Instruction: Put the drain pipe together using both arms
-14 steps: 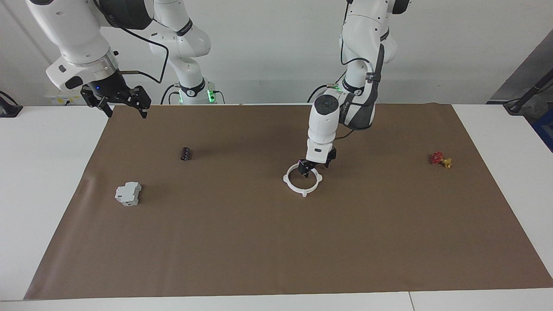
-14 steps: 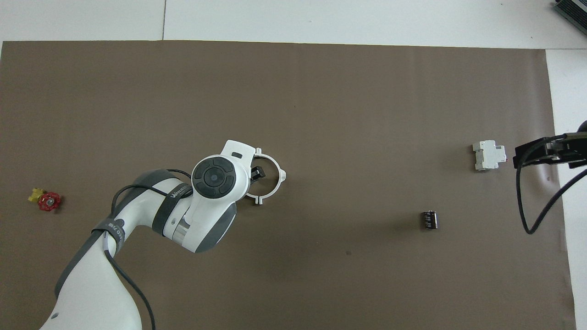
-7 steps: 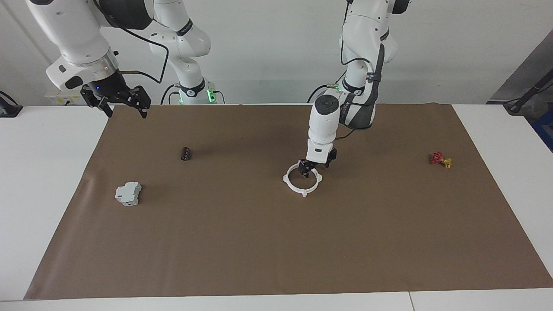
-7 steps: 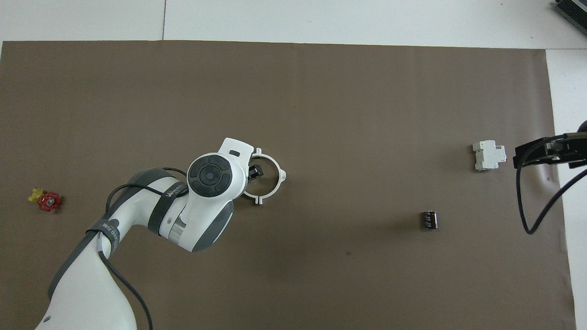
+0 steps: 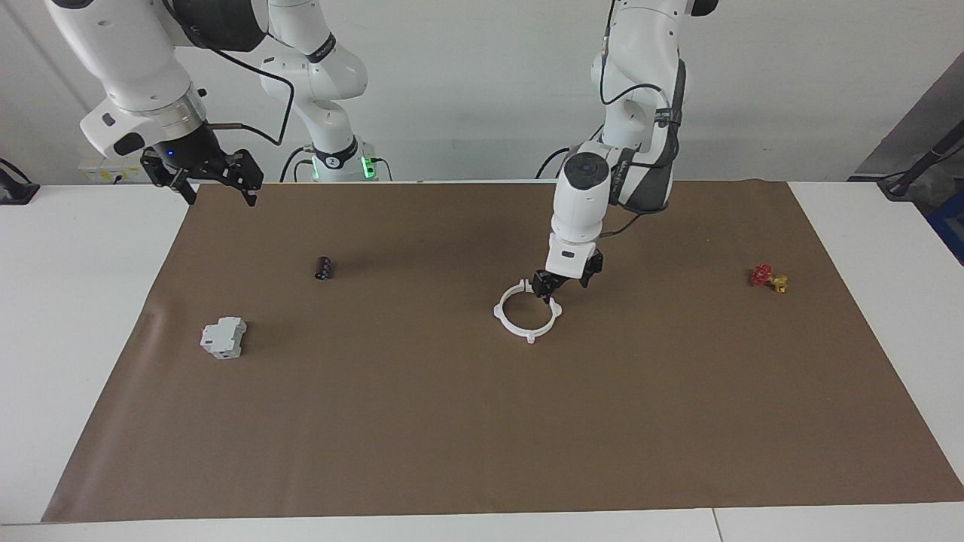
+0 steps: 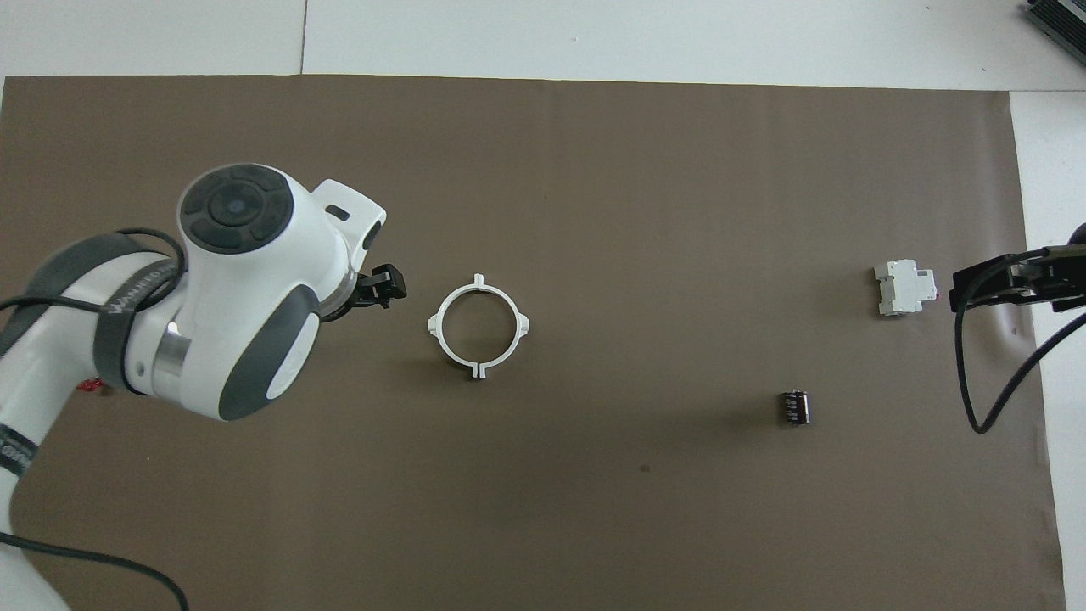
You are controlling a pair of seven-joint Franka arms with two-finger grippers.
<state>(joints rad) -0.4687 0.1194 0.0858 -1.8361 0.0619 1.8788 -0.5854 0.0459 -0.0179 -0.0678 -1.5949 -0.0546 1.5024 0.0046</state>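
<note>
**Ring joined on the mat, left jaws clear of its rim**

My left jaws (image 5: 556, 285) hang empty and spread, raised well over the brown mat (image 5: 482, 421) at the edge of the drain pipe (image 5: 527, 312) that faces the left arm's end of the counter (image 5: 90, 316). In the facing view the tips overlap the ring's rim; I read them as lifted clear of it, since the overhead view shows open mat between them and the ring. The two white halves lie flat and look closed into one ring near the middle of the mat, tabs sticking out at four places around it. A ring has no long axis to line up with; what matters is that it sits from these jaws toward the right arm's end, so the left arm is by far the nearer one.

My right jaws (image 5: 215, 181) wait, spread and empty, high over the mat's edge at the right arm's end, well apart from the ring. Under that end lie a grey-white block (image 5: 224, 337) and a small black cylinder (image 5: 324, 267).

The left arm's wrist covers most of the red-and-yellow valve (image 5: 768, 278) in the overhead view, and the right arm is cut off at that view's edge. I cannot tell whether the seams between the halves are fully seated.
</note>
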